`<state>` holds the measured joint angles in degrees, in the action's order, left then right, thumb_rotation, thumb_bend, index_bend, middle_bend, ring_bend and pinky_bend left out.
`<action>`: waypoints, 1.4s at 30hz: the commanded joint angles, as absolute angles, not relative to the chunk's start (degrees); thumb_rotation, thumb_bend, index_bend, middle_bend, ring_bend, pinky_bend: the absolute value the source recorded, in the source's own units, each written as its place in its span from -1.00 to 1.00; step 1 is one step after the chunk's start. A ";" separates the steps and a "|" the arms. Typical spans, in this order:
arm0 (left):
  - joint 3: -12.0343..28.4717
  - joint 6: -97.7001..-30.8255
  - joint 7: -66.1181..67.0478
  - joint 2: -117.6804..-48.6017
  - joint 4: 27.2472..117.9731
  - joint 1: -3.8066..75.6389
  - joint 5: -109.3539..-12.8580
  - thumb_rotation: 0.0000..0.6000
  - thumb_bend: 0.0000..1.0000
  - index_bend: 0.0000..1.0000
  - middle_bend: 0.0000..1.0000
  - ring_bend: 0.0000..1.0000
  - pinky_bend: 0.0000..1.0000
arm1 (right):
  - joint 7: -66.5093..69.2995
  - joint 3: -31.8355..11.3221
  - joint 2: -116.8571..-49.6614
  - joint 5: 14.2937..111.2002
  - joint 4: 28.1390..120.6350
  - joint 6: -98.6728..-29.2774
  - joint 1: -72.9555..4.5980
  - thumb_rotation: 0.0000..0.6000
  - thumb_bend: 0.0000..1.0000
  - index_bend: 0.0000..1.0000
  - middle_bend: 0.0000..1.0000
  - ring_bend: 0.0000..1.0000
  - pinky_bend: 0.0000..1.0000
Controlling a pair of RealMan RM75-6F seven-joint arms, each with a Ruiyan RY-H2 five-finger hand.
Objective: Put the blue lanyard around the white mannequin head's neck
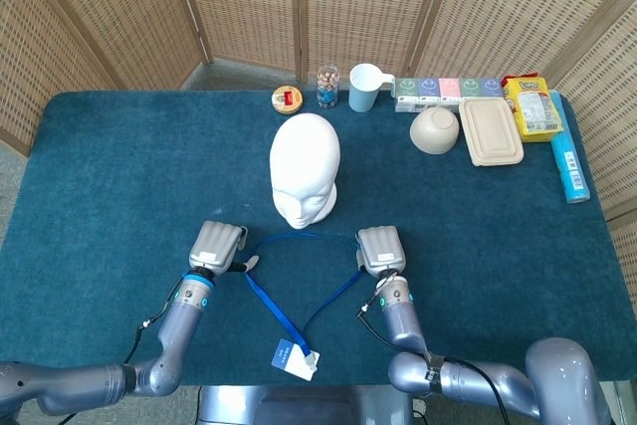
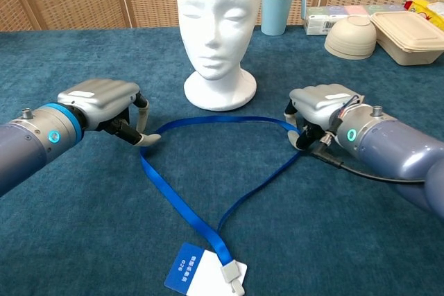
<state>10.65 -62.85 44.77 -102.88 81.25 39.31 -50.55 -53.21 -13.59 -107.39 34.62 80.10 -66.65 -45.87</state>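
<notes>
Lanyard (image 2: 208, 171): blue flat ribbon, limp and light, likely slippery; loop lies on the table in front of the head (image 2: 216, 25), card end nearest the robot. Right hand (image 2: 320, 109) curled onto loop's right side, grip unclear; left hand (image 2: 104, 105) fingertips at loop's left edge, closure unclear. Best held at opposite sides, spread wide.

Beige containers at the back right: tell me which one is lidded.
The rectangular box, shut under a flat lid. The round bowl left of it sits upside down, with no lid.
</notes>
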 commanded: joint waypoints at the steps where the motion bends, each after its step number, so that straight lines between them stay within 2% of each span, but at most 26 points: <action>1: 10.70 -63.22 44.46 -103.55 80.67 39.59 -50.59 -0.11 -0.44 0.09 1.00 1.00 1.00 | -53.04 -13.55 -107.31 34.60 80.03 -66.61 -45.82 0.73 0.17 0.17 1.00 1.00 1.00; 9: 10.40 -63.80 44.39 -104.34 79.97 39.92 -50.79 -0.06 -0.36 0.18 1.00 1.00 1.00 | -52.46 -13.57 -107.10 34.38 80.01 -66.40 -45.66 0.77 0.17 0.17 1.00 1.00 1.00; 19: 9.48 -64.44 44.46 -105.27 78.94 39.94 -51.38 0.00 -0.31 0.19 1.00 1.00 1.00 | -51.63 -13.69 -106.75 34.20 80.24 -65.95 -45.54 0.78 0.17 0.17 1.00 1.00 1.00; 23: 9.32 -64.46 44.50 -105.74 78.49 40.04 -51.53 0.07 -0.30 0.19 1.00 1.00 1.00 | -51.34 -13.71 -106.70 34.12 80.25 -65.78 -45.54 0.78 0.17 0.17 1.00 1.00 1.00; 28: 9.33 -64.57 44.84 -106.24 78.01 40.33 -51.77 0.25 -0.22 0.19 1.00 1.00 1.00 | -51.03 -13.74 -106.49 34.02 80.27 -65.80 -45.45 0.76 0.17 0.17 1.00 1.00 1.00; 37: 9.32 -64.66 45.09 -106.89 77.22 40.48 -51.85 0.36 -0.20 0.23 1.00 1.00 1.00 | -50.56 -13.83 -106.16 33.76 80.54 -65.48 -45.47 0.77 0.17 0.18 1.00 1.00 1.00; 42: 9.43 -64.60 45.23 -107.20 76.78 40.53 -51.57 0.49 -0.14 0.28 1.00 1.00 1.00 | -50.42 -13.80 -106.07 33.57 80.59 -65.52 -45.45 0.79 0.17 0.19 1.00 1.00 1.00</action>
<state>9.43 -64.60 45.23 -107.20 76.78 40.53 -51.57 -50.42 -13.80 -106.07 33.56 80.59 -65.52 -45.45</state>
